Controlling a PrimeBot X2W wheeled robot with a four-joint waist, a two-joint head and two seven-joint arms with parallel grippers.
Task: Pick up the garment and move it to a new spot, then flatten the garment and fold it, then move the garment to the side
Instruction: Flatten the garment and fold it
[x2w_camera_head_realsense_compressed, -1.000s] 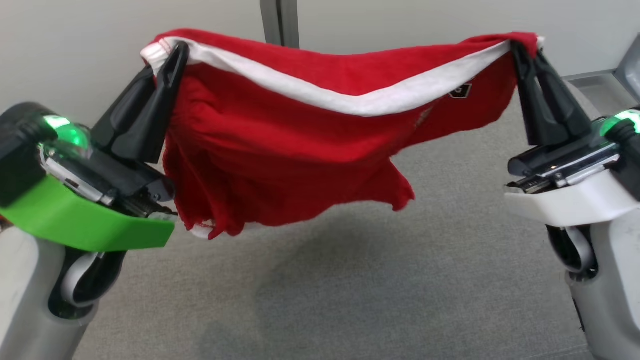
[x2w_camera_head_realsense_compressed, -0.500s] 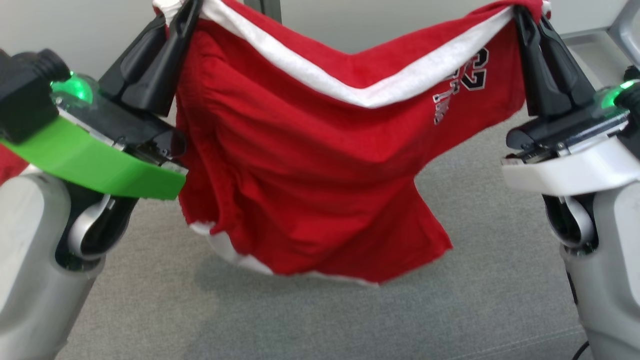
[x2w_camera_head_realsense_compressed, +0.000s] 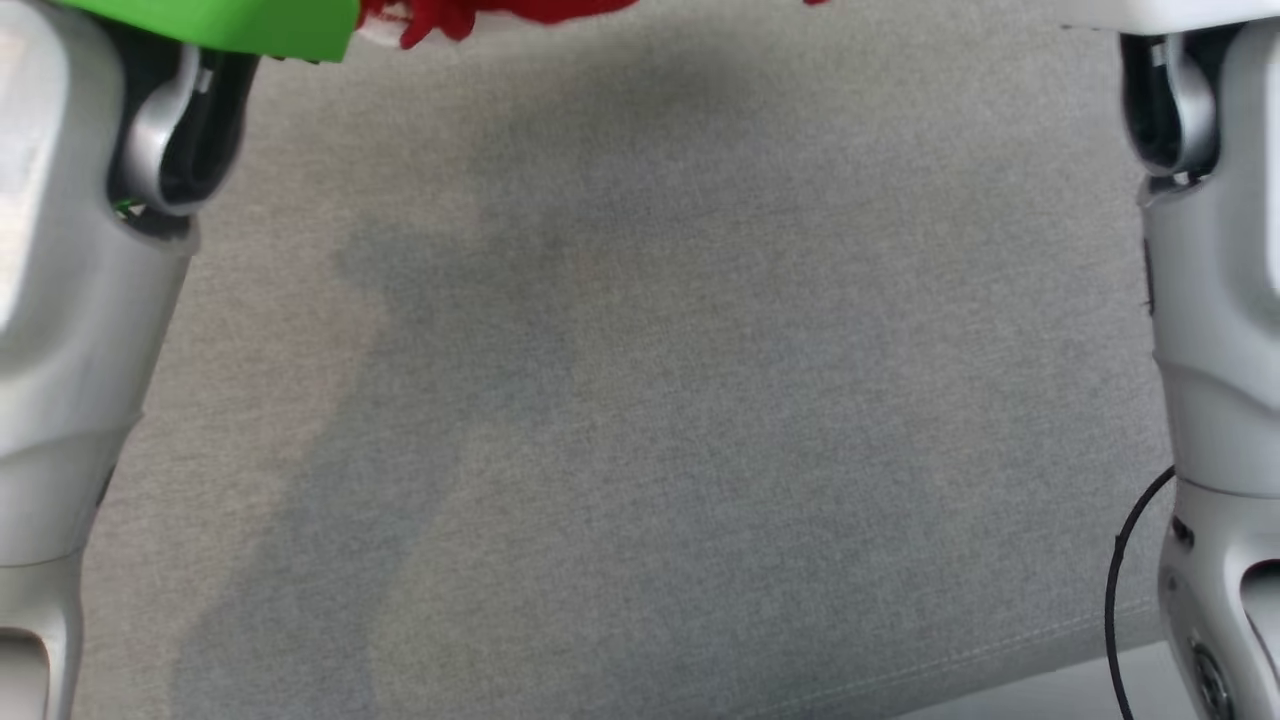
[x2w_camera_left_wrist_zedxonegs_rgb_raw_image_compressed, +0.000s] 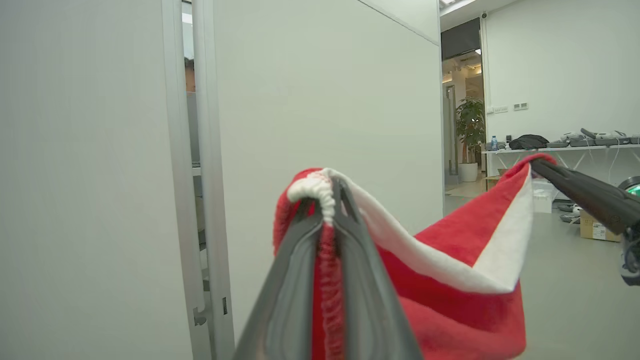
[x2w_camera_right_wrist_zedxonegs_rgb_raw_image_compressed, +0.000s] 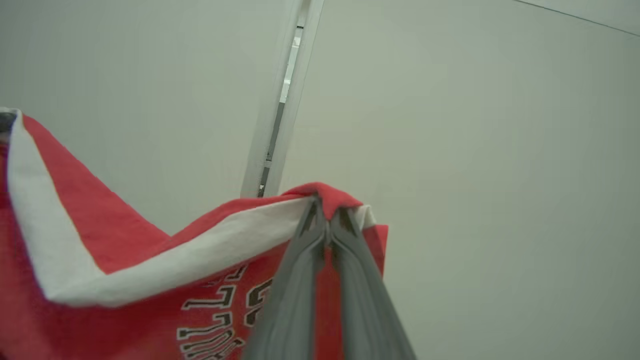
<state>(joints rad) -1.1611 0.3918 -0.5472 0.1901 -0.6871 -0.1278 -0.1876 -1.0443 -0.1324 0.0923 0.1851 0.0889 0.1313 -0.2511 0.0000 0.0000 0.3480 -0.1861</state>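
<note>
**Clerk:** Location of the item?

**Inspector:** The garment (x2w_camera_left_wrist_zedxonegs_rgb_raw_image_compressed: 450, 280) is held aloft between the two arms, in front of pale wall panels (x2w_camera_left_wrist_zedxonegs_rgb_raw_image_compressed: 325, 90). In the head view its lower hem (x2w_camera_head_realsense_compressed: 480, 12) shows at the top edge, over the grey fabric surface (x2w_camera_head_realsense_compressed: 640, 400). Whether hem and surface touch, I cannot tell.

**Clerk:** Condition of the grips?

**Inspector:** The left gripper (x2w_camera_left_wrist_zedxonegs_rgb_raw_image_compressed: 327, 192) is clamped on one upper corner. A bunched, ribbed white edge is pinched at its tips, and red cloth runs down the gap between the fingers. The right gripper (x2w_camera_right_wrist_zedxonegs_rgb_raw_image_compressed: 325, 210) is clamped on the opposite upper corner, with a red fold capping its tips. Both sets of jaws are closed tight on the cloth.

**Clerk:** Orientation?

**Inspector:** The long axis runs from gripper to gripper, across the robot's front. The held top edge is slack and sags into a shallow V about midway. The body of the cloth hangs downward from that edge.

**Clerk:** Appearance?

**Inspector:** Red fabric, with a broad white band (x2w_camera_right_wrist_zedxonegs_rgb_raw_image_compressed: 165, 260) following the held edge from corner to corner. White lettering (x2w_camera_right_wrist_zedxonegs_rgb_raw_image_compressed: 220, 315) with dark outlines sits below the band near the right gripper's corner, on the face seen in the right wrist view. It is partly cut off by the fingers and the frame, so I cannot read it in full. The hem is uneven, with a touch of white at its left end, just beside the green cover (x2w_camera_head_realsense_compressed: 220, 20) on the left wrist.
</note>
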